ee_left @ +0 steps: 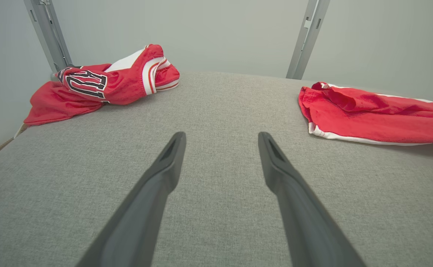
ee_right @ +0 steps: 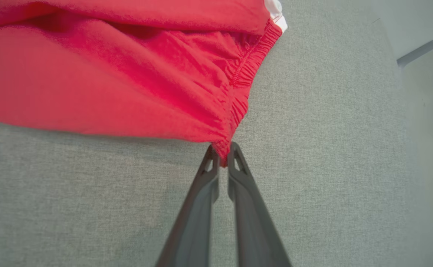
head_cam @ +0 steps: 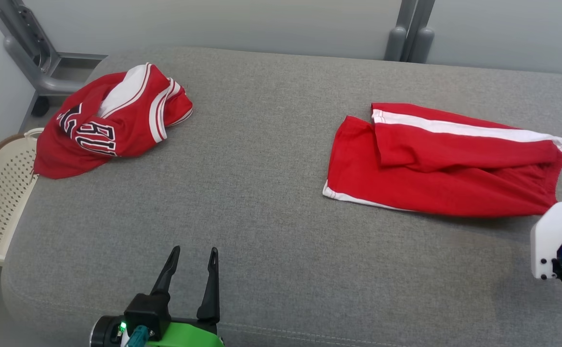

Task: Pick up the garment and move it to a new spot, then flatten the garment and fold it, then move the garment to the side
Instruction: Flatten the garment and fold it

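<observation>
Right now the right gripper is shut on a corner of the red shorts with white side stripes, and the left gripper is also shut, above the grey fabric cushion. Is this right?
Not quite. The left gripper is open, its jaws well apart above the grey fabric cushion; the left wrist view shows this. The right gripper is shut on a corner of the red shorts.

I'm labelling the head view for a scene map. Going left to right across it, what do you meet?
In order: cream perforated basket → red jersey → left gripper → red shorts → right arm's white wrist.
</observation>
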You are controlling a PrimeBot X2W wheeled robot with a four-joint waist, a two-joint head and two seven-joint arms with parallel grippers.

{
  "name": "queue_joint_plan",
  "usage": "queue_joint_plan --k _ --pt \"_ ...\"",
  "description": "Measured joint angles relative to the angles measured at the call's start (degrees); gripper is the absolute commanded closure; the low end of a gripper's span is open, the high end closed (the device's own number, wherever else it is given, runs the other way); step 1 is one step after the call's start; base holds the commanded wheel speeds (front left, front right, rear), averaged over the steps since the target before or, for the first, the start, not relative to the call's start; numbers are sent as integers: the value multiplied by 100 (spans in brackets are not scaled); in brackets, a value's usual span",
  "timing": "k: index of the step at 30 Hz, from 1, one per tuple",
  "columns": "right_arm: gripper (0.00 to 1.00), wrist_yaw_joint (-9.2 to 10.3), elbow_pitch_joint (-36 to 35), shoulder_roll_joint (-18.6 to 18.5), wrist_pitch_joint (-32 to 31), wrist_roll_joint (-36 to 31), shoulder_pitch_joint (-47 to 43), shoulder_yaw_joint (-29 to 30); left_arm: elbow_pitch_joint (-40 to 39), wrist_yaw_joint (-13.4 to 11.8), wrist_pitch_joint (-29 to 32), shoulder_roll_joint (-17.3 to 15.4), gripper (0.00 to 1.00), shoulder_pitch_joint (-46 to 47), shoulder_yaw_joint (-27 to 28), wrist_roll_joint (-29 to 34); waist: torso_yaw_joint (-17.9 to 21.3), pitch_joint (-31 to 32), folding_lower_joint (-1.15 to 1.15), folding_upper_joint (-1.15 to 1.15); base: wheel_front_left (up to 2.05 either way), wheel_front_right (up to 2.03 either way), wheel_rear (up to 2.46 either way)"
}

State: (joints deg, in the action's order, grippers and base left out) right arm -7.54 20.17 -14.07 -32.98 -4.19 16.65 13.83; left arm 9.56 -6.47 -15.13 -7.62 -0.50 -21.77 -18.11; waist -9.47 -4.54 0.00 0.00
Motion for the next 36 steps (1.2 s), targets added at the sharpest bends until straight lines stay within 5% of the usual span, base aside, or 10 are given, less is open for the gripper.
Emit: queue_joint_plan --k 5,6,15,21,36 --pt "100 0 -662 -220 -568 9 -475 -77 25 18 0 5 0 5 -20 0 31 42 0 0 0 0 0" --pt "0 0 -745 -236 -552 -22 -501 -36 29 19 0 4 0 6 -24 1 30 49 0 0 0 0 0" --pt "0 1 -812 88 -381 -55 -847 25 113 33 1 -65 0 -13 -93 56 -31 229 0 0 0 0 0" --pt "0 1 -1023 583 849 380 -1000 121 130 33 1 -256 0 -98 -92 116 -26 413 0 0 0 0 0" --pt "0 1 -1107 996 3130 1388 -1690 -719 -55 -169 0 -276 0 -286 398 0 305 743 0 0 0 0 0"
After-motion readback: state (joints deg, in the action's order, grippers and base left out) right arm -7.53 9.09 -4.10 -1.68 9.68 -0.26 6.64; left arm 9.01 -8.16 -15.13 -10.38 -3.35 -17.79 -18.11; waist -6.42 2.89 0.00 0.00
